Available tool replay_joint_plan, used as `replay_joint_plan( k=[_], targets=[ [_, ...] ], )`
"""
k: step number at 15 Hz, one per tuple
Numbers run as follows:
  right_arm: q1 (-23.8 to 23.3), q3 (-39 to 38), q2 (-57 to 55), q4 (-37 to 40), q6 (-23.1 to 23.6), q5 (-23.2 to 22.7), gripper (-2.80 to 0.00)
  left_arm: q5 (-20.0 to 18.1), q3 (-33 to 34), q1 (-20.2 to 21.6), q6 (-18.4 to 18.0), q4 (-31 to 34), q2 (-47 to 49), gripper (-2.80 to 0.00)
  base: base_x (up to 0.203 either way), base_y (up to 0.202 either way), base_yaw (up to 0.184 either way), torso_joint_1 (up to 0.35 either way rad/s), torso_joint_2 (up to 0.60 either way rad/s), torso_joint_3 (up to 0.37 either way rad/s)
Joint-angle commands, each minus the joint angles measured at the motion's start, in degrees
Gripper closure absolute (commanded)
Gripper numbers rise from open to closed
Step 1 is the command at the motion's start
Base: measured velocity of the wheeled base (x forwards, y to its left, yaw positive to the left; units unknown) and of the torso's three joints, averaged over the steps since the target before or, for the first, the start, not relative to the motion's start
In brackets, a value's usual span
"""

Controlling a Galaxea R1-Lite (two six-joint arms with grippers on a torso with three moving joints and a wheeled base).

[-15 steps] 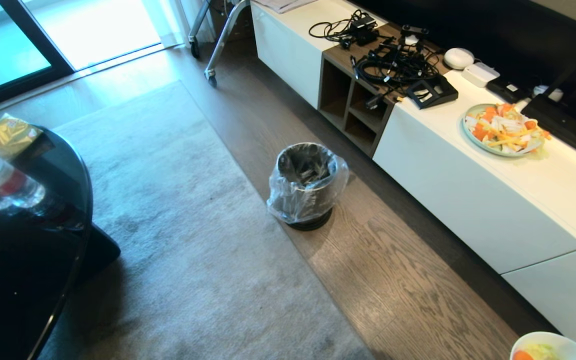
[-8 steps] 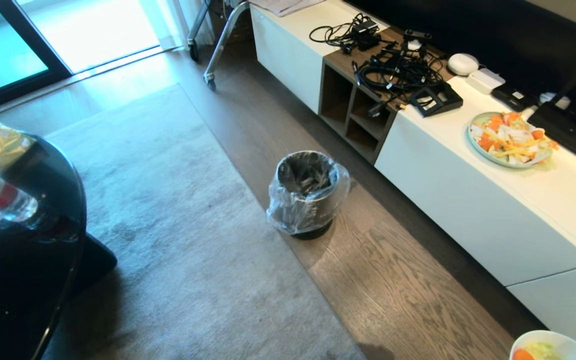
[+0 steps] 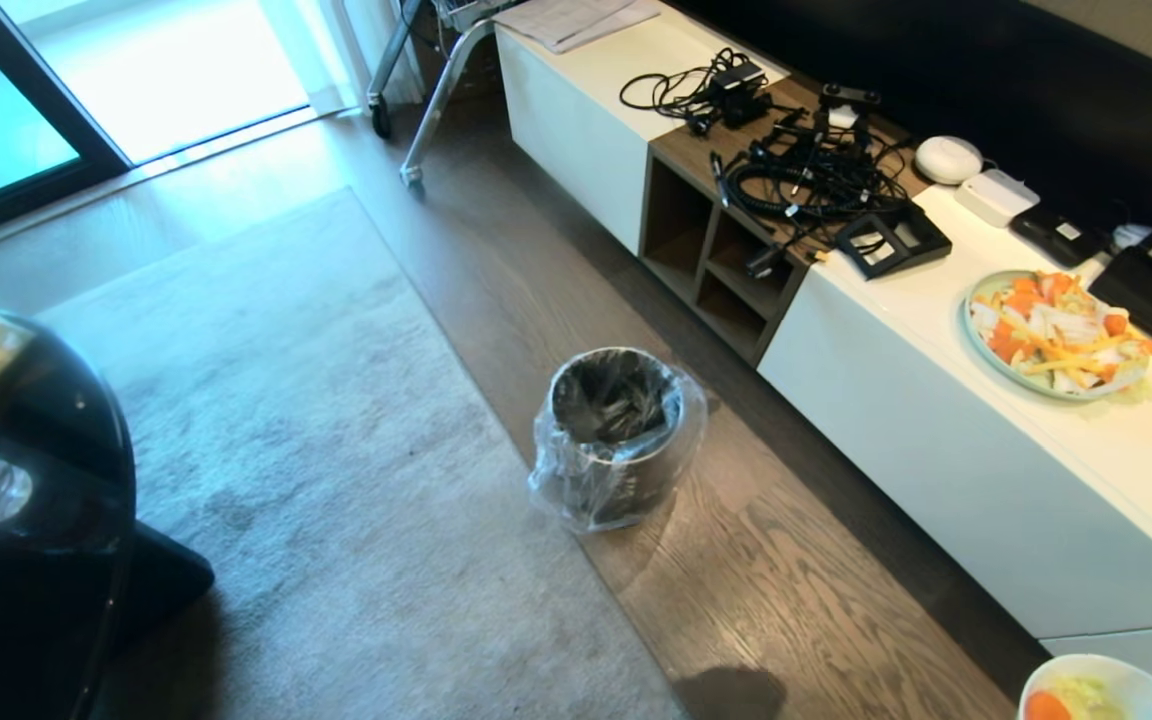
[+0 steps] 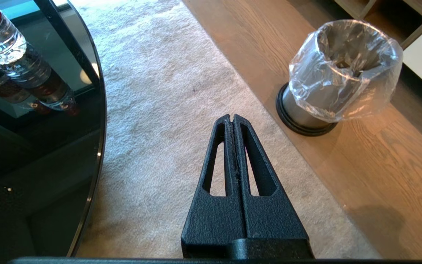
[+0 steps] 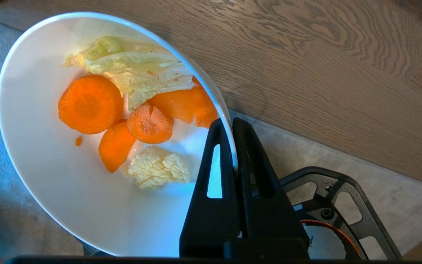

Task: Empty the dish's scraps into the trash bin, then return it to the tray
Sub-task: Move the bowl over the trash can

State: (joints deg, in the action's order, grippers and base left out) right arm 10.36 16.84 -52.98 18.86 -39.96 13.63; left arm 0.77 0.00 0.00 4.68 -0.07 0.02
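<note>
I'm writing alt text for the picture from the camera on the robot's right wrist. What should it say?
The right tool is shut on the rim of a white dish held over wood floor and carpet. The dish holds scraps: orange carrot slices and pale cabbage pieces.

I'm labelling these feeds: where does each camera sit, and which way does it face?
Head view: high, facing down at the trash bin; no arm shows, only the dish.
Left wrist view: behind the shut left tool, facing the rug and bin.
Right wrist view: behind the right tool pinching the dish rim, scraps inside.
Head and left wrist share the bin.
</note>
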Motion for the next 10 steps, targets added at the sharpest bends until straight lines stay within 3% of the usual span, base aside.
replay_joint_plan(
  k=[1,10],
  targets=[
    [0.1,0.22,0.07,0.04,-0.21,0.08,0.0,0.03,0.0,0.0,0.06,-0.01,-0.02,0.0,0.0,0.0,0.0,0.0,0.0,0.0],
    [0.45,0.39,0.12,-0.06,0.94,0.35,0.0,0.02,0.0,0.0,0.06,-0.01,-0.02,0.0,0.0,0.0,0.0,0.0,0.0,0.0]
  ],
)
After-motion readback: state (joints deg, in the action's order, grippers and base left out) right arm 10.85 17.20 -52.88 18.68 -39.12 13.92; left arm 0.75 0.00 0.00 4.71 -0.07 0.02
